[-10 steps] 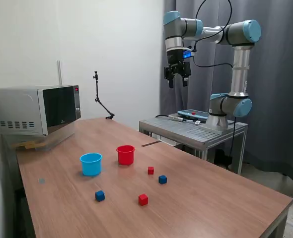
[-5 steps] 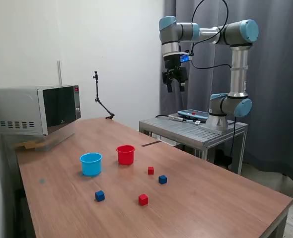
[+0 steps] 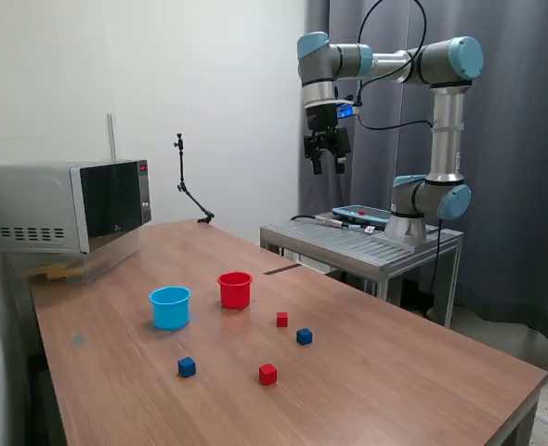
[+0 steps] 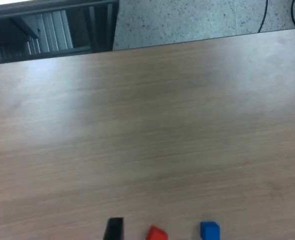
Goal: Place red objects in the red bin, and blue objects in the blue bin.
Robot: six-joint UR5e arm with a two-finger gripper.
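Nothing sorted yet. First red cube point(image 3: 281, 320) lying on the table point(image 3: 423, 372), near the red bin point(image 3: 235, 290) but apart from it. First blue cube point(image 3: 304, 336) just beside that red one. Second red cube point(image 3: 267, 373) and second blue cube point(image 3: 187, 367) sitting nearer the table's front edge, well apart from each other. Blue bin point(image 3: 170, 308) standing upright beside the red bin, on the exterior view's left of it. No cube visible inside either bin from this angle.

Gripper point(image 3: 327, 165) hanging high above the table's far side, well clear of everything, jaws spread and nothing between them. Fingertips point(image 4: 114, 229) showing wide apart in the wrist view, with one red and one blue cube at the frame's edge.

Judged as the opening approach, before any pick. Next move calls for travelling out over the table, centring on one cube, probably of the close pair, then descending straight down with jaws straddling it alone, without nudging its neighbour.
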